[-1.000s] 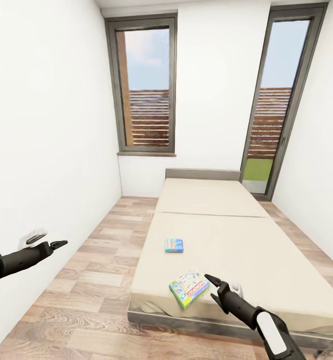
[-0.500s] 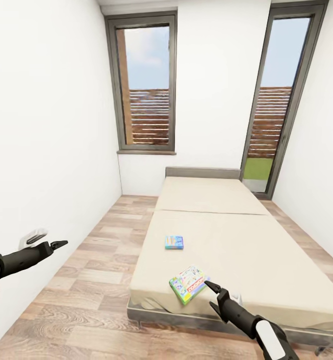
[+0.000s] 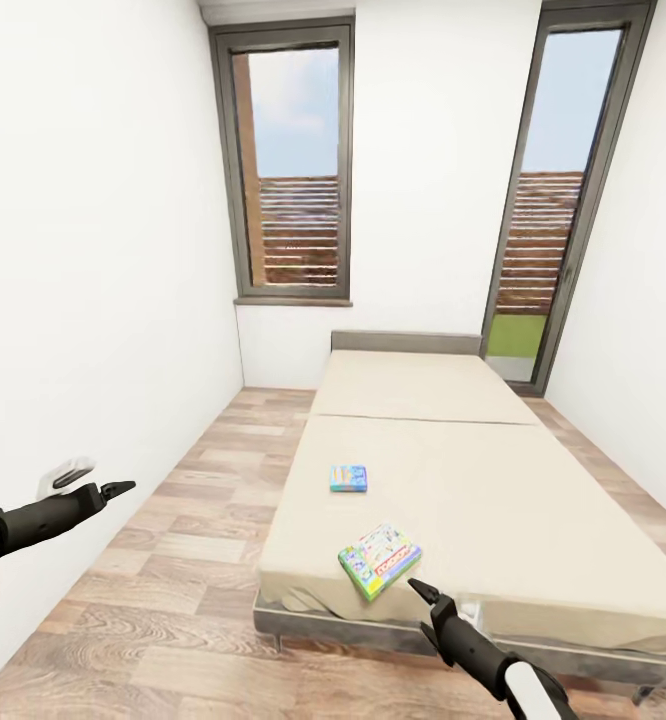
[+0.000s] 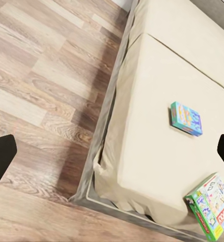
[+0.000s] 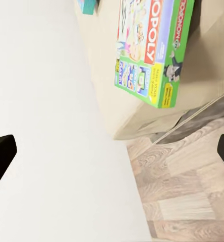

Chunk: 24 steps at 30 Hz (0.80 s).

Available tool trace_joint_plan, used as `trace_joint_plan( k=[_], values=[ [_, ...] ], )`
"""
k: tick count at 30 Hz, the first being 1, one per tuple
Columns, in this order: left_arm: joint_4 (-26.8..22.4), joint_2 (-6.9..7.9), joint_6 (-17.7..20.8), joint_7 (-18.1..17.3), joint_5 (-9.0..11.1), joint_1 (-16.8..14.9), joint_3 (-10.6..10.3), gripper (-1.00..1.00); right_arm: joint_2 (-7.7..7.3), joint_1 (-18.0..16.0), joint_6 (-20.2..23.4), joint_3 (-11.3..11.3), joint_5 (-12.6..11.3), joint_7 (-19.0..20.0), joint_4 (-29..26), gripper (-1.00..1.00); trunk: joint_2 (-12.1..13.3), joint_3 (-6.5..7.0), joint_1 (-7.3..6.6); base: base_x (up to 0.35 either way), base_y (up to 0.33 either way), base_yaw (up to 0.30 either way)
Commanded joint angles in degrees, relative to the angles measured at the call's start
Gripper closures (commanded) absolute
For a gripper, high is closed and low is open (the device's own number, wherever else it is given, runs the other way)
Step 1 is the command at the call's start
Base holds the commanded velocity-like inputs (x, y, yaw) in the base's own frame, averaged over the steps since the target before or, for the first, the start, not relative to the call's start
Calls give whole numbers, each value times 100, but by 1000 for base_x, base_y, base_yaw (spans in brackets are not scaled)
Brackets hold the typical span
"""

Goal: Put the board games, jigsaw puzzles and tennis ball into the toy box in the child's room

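My right gripper hangs low at the foot of the bed, its fingers spread wide in the right wrist view and holding nothing; it sits just short of the green board game — a Monopoly box by its cover — which lies near the bed's corner, apart from the fingertips. Farther up the mattress lies the smaller blue board game, also untouched. My left gripper is held out over the wood-plank floor near the white wall, fingers apart in its wrist view and empty too. As far as I can judge, the task is barely begun on this side of the room: both bed games are still on the bed, neither lifted, and I cannot see from here what has been done with the other toys. I read the step in hand as lining up on the green box for a pickup — not yet a grasp.
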Motion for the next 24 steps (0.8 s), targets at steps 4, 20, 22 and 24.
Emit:
trace_joint_plan(
  k=[4, 20, 22, 24],
  values=[
    [-2, 0, 40, -18, 4, -5, 8, -100, 13, -5, -33, -40, -24, 2, 106, -100, -165, -78, 88, 0, 0, 0],
    [-2, -1, 40, -23, 3, -5, 17, -100, 199, -5, -444, -39, -277, 91, 200, -100, -767, -348, 417, 0, 0, 0],
    [-2, 0, 40, -23, 3, -4, 21, -100, 218, -5, -506, -34, -283, 91, 205, -100, -767, -348, 417, 0, 0, 0],
    [-2, 1, 40, -24, 6, -2, 25, -100, 243, -5, -539, -35, -286, 95, 208, -100, -767, -348, 417, 0, 0, 0]
  ],
)
